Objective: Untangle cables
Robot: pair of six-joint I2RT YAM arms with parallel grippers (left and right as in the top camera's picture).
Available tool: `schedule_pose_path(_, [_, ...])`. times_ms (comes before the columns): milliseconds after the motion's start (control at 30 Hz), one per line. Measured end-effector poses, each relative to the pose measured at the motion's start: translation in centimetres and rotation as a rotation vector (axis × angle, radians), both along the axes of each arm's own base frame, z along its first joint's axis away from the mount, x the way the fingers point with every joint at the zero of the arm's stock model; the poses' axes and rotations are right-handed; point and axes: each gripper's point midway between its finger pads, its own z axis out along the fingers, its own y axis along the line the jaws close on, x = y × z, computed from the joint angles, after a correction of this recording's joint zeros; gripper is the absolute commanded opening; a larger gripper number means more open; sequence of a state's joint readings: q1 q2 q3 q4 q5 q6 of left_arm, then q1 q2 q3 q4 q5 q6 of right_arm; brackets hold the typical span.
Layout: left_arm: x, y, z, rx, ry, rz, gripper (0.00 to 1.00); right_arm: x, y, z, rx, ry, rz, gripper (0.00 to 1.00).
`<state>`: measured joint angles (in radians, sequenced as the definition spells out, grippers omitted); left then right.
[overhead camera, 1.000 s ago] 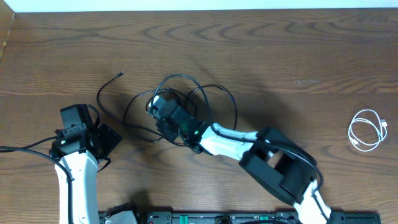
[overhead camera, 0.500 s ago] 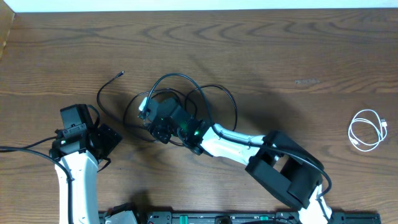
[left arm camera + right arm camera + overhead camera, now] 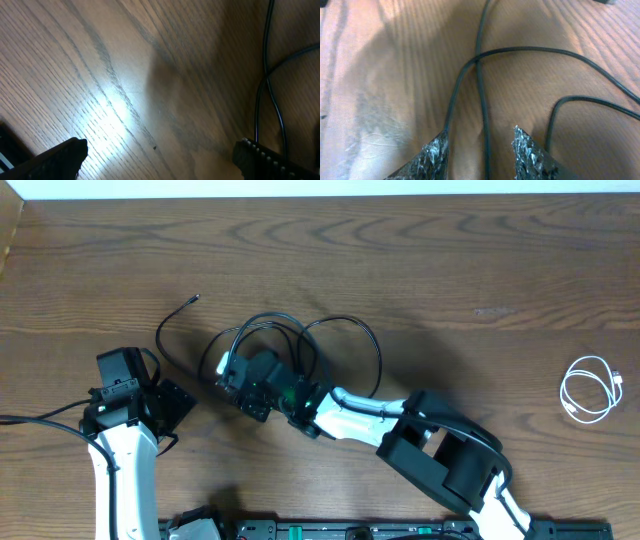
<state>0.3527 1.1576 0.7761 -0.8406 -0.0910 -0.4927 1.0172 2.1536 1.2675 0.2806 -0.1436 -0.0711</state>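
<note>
Cables (image 3: 481,100) black, looped, right claw (image 3: 480,134) straddling one strand

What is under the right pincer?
Black cables cross on the wooden table, one running below the right pincer. From above, the pincer hides part of the tangle.

Left claw (image 3: 160,146) spread wide; right claw (image 3: 480,132) partly parted

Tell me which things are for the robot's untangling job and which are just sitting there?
For the job:
- black cables, looped over each other mid-table
- right gripper, low over the black tangle, jaws apart

Just sitting there:
- white cable, coiled alone at the far right
- left gripper, open, off beside the tangle
- wooden table underneath
</note>
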Motion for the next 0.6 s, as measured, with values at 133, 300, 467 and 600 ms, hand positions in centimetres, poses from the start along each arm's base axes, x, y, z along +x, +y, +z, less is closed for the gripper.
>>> schedule_pose_path(133, [0.0, 0.0, 0.0, 0.000, 0.000, 0.000, 0.98, -0.5, 0.4, 0.1, 0.006, -0.005, 0.014, 0.38])
schedule_pose_path(300, [0.0, 0.0, 0.0, 0.000, 0.000, 0.000, 0.98, -0.6, 0.4, -0.7, -0.003, 0.001, 0.016, 0.37])
schedule_pose_path(467, [0.0, 0.0, 0.0, 0.000, 0.000, 0.000, 0.98, -0.7, 0.3, -2.0, -0.022, 0.012, 0.016, 0.35])
schedule_pose_path(600, [0.0, 0.0, 0.0, 0.000, 0.000, 0.000, 0.98, -0.7, 0.2, -2.3, -0.027, 0.015, 0.016, 0.35])
